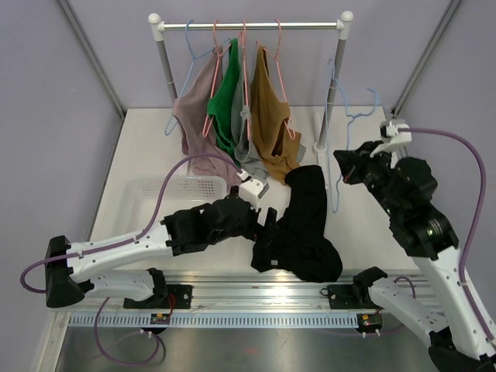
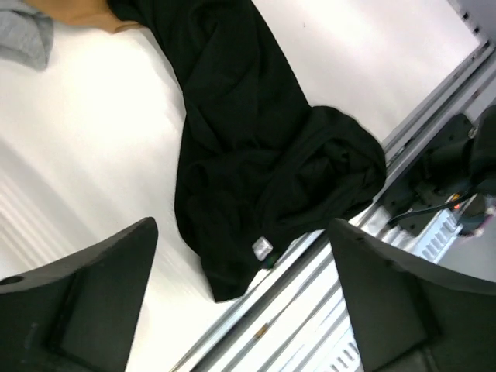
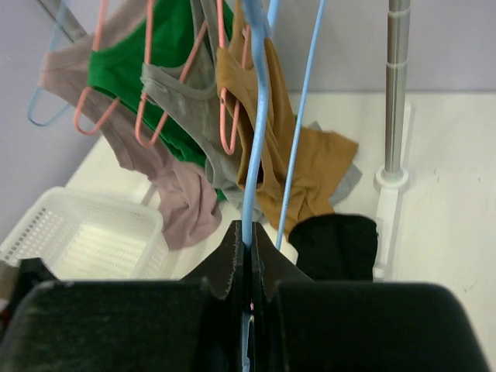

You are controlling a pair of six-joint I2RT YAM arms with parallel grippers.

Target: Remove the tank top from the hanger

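Note:
The black tank top [image 1: 306, 225] lies crumpled on the white table, off any hanger; it also shows in the left wrist view [image 2: 256, 139] and the right wrist view [image 3: 337, 244]. My left gripper [image 1: 267, 221] is open and empty, its jaws wide apart well above the top's near-left edge [image 2: 242, 232]. My right gripper [image 1: 345, 167] is shut on the wire of a bare light-blue hanger [image 1: 335, 139], held upright to the right of the top. In the right wrist view the hanger [image 3: 256, 155] runs up from between the closed jaws [image 3: 250, 240].
A clothes rack [image 1: 248, 25] at the back holds pink, green, grey and brown tops [image 1: 271, 116] on pink and blue hangers. A white basket [image 1: 167, 190] sits at the left. The rack's right post [image 3: 397, 93] stands near the right arm. A metal rail [image 1: 256, 283] lines the near edge.

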